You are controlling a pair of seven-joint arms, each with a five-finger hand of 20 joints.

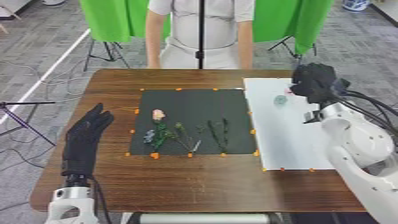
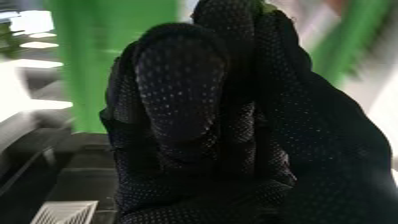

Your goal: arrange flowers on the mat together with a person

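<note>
My right hand (image 1: pixel 314 84) is over the far part of the white sheet (image 1: pixel 293 135). A small pink bloom (image 1: pixel 289 91) shows beside its fingers, and a pale green piece (image 1: pixel 281 100) lies on the sheet close by. In the right wrist view, my right hand (image 2: pixel 182 90) has curled fingers, with a bit of green (image 2: pixel 267 8) pinched at the tips. The dark mat (image 1: pixel 187 112) holds a pale pink flower (image 1: pixel 158 115), a bluish bloom (image 1: pixel 149 135) and several green stems (image 1: pixel 224 132). My left hand (image 1: pixel 87 135) is held up with straight fingers left of the mat.
Orange tape pieces (image 1: pixel 155 156) mark the edges of the mat and sheet on the brown table (image 1: pixel 178 185). A person in white (image 1: pixel 204 35) stands behind the far edge, hands off the flowers. Green cloth (image 1: pixel 107 20) hangs behind.
</note>
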